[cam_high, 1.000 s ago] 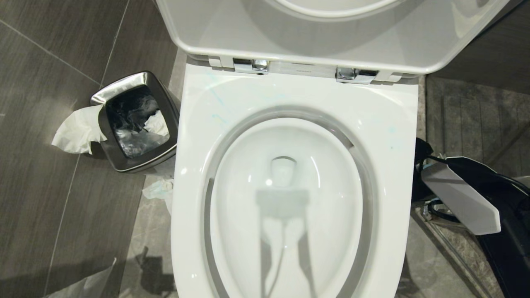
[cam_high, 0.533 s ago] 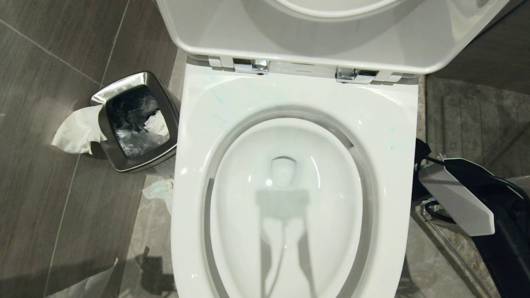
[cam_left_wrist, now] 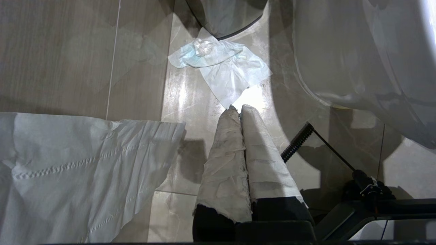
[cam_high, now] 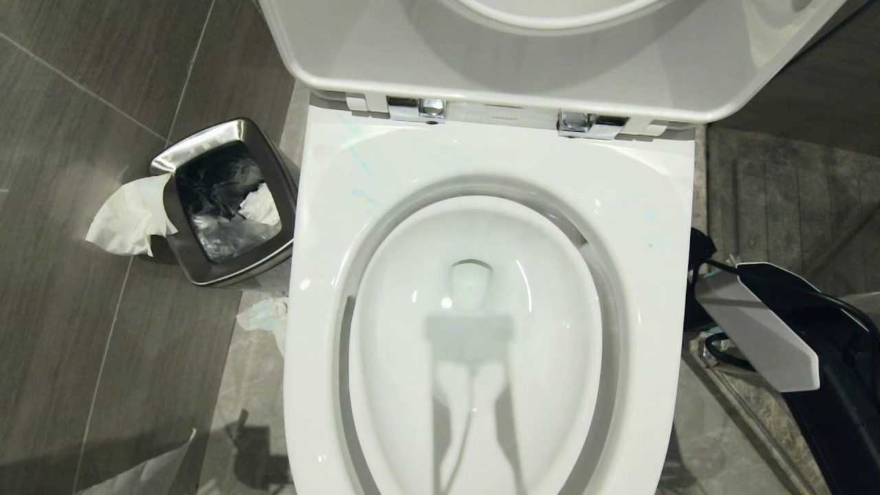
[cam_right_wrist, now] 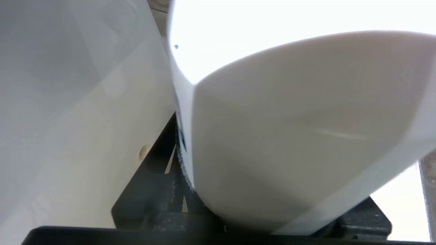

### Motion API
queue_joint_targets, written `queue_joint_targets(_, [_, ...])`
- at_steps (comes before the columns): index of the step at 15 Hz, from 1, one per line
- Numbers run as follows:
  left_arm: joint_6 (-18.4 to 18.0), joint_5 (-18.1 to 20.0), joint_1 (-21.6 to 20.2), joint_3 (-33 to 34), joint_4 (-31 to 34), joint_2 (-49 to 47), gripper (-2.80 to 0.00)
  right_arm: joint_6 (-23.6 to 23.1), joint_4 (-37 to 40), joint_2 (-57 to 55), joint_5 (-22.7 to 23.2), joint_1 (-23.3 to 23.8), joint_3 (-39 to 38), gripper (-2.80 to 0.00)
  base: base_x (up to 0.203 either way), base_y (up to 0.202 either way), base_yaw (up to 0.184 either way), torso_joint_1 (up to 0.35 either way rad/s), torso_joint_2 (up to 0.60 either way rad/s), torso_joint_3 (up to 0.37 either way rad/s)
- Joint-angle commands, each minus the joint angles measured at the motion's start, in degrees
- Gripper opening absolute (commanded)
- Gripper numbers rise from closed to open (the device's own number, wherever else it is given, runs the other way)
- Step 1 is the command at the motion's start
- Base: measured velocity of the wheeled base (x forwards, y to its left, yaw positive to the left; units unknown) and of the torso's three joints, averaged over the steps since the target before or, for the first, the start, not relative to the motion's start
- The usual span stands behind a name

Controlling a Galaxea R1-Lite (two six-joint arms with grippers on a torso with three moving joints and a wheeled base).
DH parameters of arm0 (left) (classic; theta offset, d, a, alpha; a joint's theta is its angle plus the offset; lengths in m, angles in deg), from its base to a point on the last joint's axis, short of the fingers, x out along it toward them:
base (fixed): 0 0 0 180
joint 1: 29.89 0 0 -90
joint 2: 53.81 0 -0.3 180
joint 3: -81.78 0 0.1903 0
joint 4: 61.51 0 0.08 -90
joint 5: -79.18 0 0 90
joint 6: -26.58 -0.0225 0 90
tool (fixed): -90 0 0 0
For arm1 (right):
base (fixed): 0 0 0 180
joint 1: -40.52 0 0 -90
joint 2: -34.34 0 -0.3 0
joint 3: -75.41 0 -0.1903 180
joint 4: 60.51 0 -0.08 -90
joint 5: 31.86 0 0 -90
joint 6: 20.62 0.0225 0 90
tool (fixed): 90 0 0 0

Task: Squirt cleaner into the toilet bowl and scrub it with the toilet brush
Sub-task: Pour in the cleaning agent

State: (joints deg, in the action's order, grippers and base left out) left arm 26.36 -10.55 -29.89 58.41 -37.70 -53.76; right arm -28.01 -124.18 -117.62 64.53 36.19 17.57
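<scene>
The toilet bowl stands in the middle of the head view with its seat and lid raised; water lies in the basin. My right arm reaches down beside the bowl's right side. In the right wrist view the smooth white cleaner bottle sits right against the gripper's black base and fills the picture. My left gripper is shut, empty, parked low over the floor left of the bowl. The toilet brush is out of view.
A steel bin with a black liner stands left of the toilet, with tissue hanging over its rim. More crumpled tissue and a paper sheet lie on the floor tiles. A black cable runs near the left arm.
My right arm has edged slightly in toward the toilet's right side. Bowl, bin and tissue have not moved.
</scene>
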Motion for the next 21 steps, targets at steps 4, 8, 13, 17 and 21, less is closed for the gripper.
queue_joint_targets(4, [0.0, 0.0, 0.0, 0.1, 0.0, 0.0, -2.8, -0.1, -0.6, 3.2, -0.2, 0.7, -1.5, -2.8, 0.0, 0.0, 0.0, 0.0, 0.0, 0.0])
queue_joint_targets(8, [0.0, 0.0, 0.0, 0.2, 0.0, 0.0, -2.8, -0.1, -0.6, 8.9, -0.3, 2.0, -7.9, -2.8, 0.0, 0.0, 0.0, 0.0, 0.0, 0.0])
queue_joint_targets(13, [0.0, 0.0, 0.0, 0.2, 0.0, 0.0, -2.8, -0.1, -0.6, 20.3, -0.5, 2.6, -22.3, -2.8, 0.0, 0.0, 0.0, 0.0, 0.0, 0.0])
queue_joint_targets(17, [0.0, 0.0, 0.0, 0.1, 0.0, 0.0, -2.8, -0.6, -0.6, 31.3, -1.1, 2.7, -36.4, -2.8, 0.0, 0.0, 0.0, 0.0, 0.0, 0.0])
queue_joint_targets(21, [0.0, 0.0, 0.0, 0.2, 0.0, 0.0, -2.8, -0.9, -0.6, 43.7, -1.5, 3.0, -50.5, -2.8, 0.0, 0.0, 0.0, 0.0, 0.0, 0.0])
